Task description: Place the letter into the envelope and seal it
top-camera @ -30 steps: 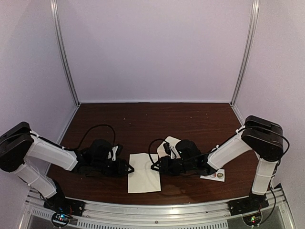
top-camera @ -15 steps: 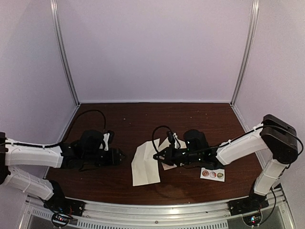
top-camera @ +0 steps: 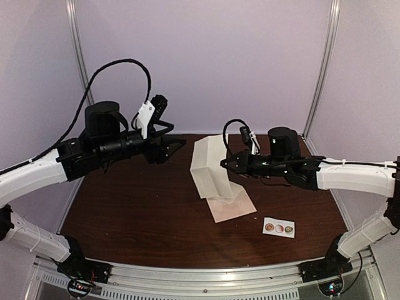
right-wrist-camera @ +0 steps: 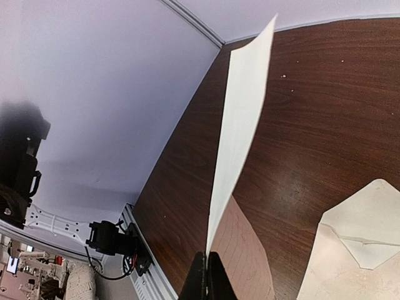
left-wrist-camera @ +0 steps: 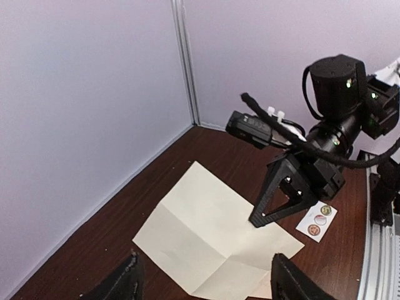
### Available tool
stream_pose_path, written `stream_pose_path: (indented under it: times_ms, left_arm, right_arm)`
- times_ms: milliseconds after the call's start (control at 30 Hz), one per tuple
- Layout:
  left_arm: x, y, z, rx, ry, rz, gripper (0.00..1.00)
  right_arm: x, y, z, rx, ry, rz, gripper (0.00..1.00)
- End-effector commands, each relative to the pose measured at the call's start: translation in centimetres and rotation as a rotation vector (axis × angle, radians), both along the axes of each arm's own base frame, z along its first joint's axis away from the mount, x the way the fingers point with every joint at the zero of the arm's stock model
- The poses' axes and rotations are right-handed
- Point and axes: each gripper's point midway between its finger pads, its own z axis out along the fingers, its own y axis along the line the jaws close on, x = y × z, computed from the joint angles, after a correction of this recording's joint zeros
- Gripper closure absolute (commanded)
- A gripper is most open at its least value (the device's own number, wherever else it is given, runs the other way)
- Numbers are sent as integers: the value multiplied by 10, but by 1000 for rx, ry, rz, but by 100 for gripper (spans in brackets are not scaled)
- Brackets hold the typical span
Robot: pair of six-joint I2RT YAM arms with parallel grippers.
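Note:
My right gripper (top-camera: 223, 164) is shut on the edge of the letter (top-camera: 209, 165), a creased cream sheet held upright in the air above the table. The right wrist view shows the letter (right-wrist-camera: 242, 119) edge-on, rising from the closed fingertips (right-wrist-camera: 207, 275). The envelope (top-camera: 240, 206), pale tan with its pointed flap open, lies flat on the table under the letter's lower end and also shows in the right wrist view (right-wrist-camera: 356, 250). My left gripper (top-camera: 174, 149) is open and empty, raised high to the left of the letter (left-wrist-camera: 206, 237).
A small white strip with three round stickers (top-camera: 279, 228) lies on the brown table right of the envelope, and shows in the left wrist view (left-wrist-camera: 319, 222). White booth walls enclose the table on three sides. An aluminium rail (top-camera: 206, 278) runs along the near edge.
My right gripper has lifted the letter off the table, up and toward the back. My left arm has risen high and pulled away from the sheet, jaws open. More of the envelope now shows.

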Motion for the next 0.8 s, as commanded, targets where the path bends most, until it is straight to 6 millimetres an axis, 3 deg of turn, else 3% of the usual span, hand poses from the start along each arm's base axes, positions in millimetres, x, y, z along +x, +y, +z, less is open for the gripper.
stream_pose_path:
  times_ms: [0, 100, 267, 767]
  left_arm:
    - [-13, -42, -35, 186, -170, -179, 29]
    - [-16, -50, -43, 180, -220, -177, 29]
    - [-22, -46, -50, 155, -269, -175, 26]
    - [-45, -72, -102, 242, -175, -323, 22]
  right_arm:
    - [-17, 2, 14, -31, -37, 115, 100]
    - [-25, 3, 21, -15, -45, 151, 100]
    - [-35, 7, 22, -4, -32, 214, 100]
    - [-48, 21, 32, 97, 3, 321, 100]
